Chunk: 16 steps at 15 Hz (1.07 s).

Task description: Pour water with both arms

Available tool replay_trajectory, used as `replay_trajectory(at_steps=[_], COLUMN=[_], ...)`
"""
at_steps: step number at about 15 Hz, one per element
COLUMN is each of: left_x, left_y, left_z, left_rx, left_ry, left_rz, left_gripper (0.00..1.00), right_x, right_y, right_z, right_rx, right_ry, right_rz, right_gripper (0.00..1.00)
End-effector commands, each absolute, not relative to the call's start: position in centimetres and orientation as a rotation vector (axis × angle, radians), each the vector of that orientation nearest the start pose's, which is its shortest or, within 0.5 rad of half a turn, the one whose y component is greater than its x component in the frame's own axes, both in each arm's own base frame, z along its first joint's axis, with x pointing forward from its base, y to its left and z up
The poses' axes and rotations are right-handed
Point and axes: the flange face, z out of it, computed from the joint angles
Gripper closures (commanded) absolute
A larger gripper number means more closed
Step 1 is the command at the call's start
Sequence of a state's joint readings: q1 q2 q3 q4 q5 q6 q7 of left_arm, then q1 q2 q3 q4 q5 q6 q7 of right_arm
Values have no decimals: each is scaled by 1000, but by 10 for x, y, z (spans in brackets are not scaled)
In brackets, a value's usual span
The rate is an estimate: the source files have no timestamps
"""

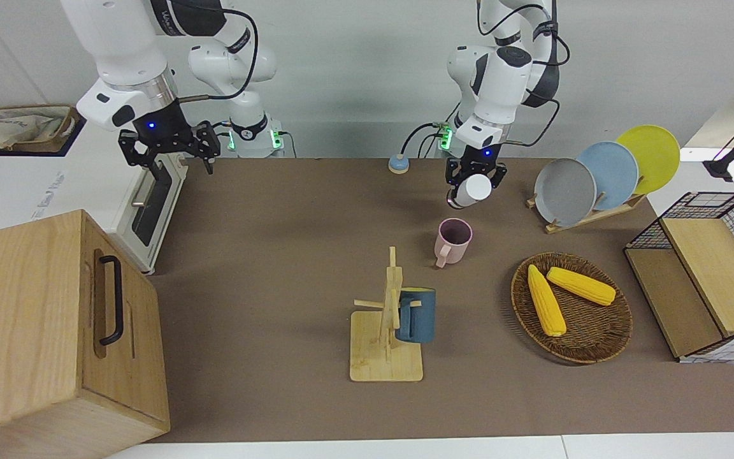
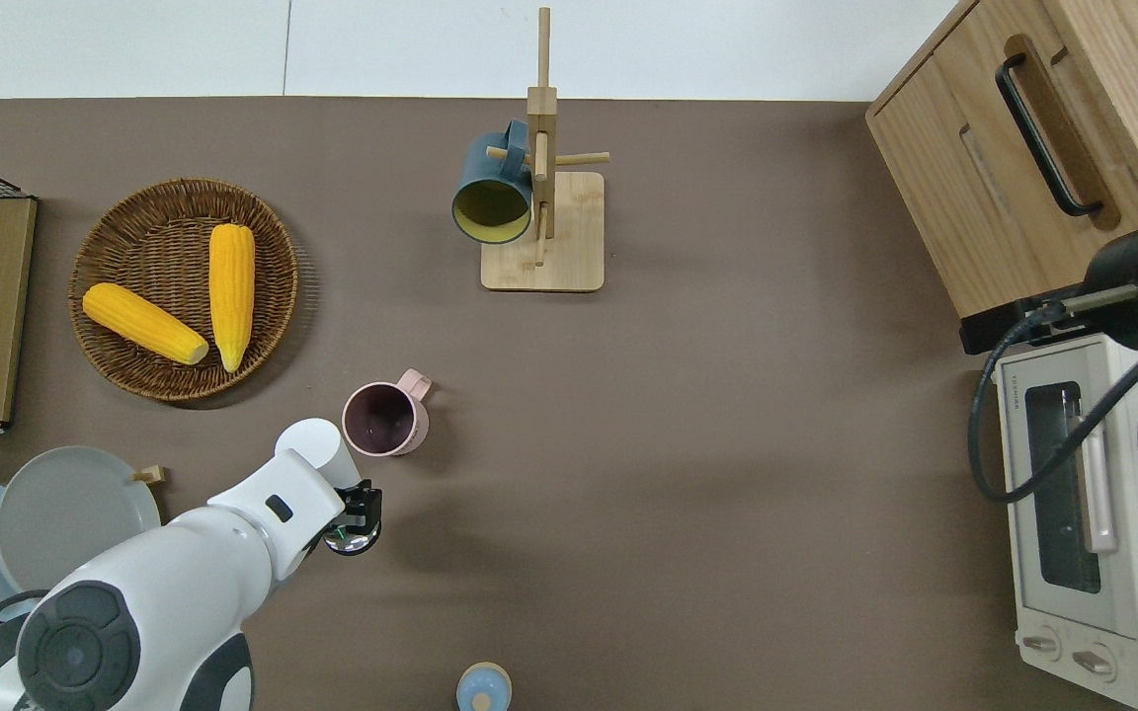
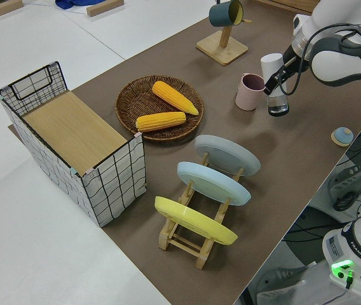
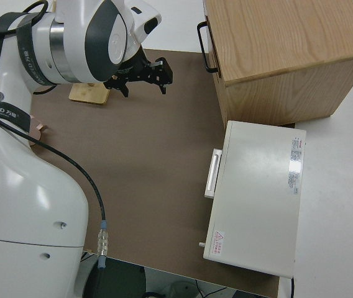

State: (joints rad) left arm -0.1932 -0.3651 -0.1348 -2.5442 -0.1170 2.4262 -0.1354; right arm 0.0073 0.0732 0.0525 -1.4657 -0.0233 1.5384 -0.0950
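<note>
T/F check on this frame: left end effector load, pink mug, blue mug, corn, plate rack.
1. The left end effector is shut on a white bottle. True.
2. The pink mug lies tipped over. False: it stands upright on the table.
3. The blue mug hangs on the wooden mug stand. True.
4. Three corn cobs lie in the wicker basket. False: two.
5. The plate rack holds three plates. True.
</note>
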Motion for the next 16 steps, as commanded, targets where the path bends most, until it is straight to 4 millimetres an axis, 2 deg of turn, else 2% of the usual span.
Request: replay_trajectory(at_steps=[1, 5, 11, 16], left_x=[427, 447, 450, 469], left_y=[-150, -156, -158, -163], left_z=[435, 435, 424, 423], left_rx=[-3219, -3216, -3209, -3203], left_ry=[245, 279, 307, 309], left_rz=[-277, -139, -43, 105], left_gripper=[992, 992, 996, 996], right_x=[571, 571, 571, 571], right_y=[33, 34, 34, 34], right_z=[636, 636, 636, 636], right_rx=[-3136, -3134, -3136, -3136], right_ry=[-279, -281, -281, -281], right_rz=[-2, -2, -2, -2], right_gripper=[11, 11, 11, 11])
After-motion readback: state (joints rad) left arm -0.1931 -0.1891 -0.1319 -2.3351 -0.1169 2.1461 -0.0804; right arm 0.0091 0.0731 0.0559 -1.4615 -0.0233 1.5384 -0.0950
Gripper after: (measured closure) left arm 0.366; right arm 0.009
